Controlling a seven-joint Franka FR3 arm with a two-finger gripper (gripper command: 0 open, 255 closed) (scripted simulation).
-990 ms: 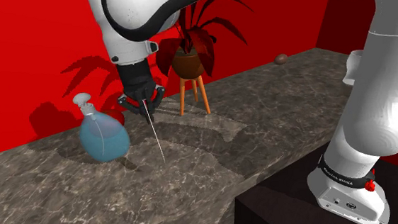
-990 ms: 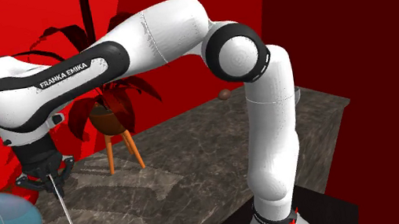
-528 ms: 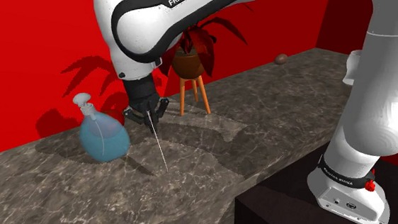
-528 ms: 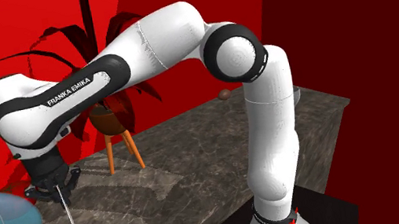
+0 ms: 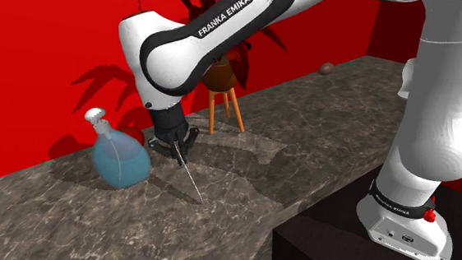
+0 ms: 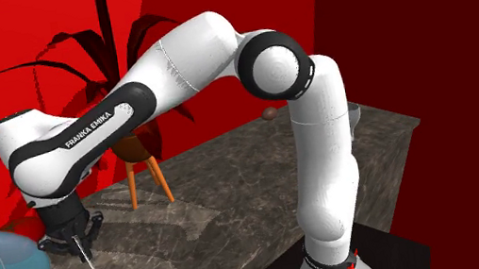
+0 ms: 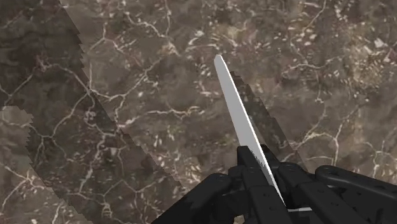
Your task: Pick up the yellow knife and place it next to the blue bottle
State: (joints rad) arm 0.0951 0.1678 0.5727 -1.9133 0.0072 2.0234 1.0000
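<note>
Knife: thin pale blade, handle end clamped in the gripper, hanging point-down and tilted; tip at or just above the counter, contact unclear.
Counter: dark marbled stone.
Arm: white, bent low over the counter.
Bottle: blue, upright, near the knife on the shoulder view's left.
Gripper: black, fingers closed on the knife.

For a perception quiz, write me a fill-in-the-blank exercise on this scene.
1. The tool is ___ on the knife.
2. The knife's tip points ___ toward the marbled counter.
3. In the shoulder view, the blue bottle stands to the tool's ___.
4. The wall behind the bottle is ___.
Missing words: shut; down; left; red.
</note>
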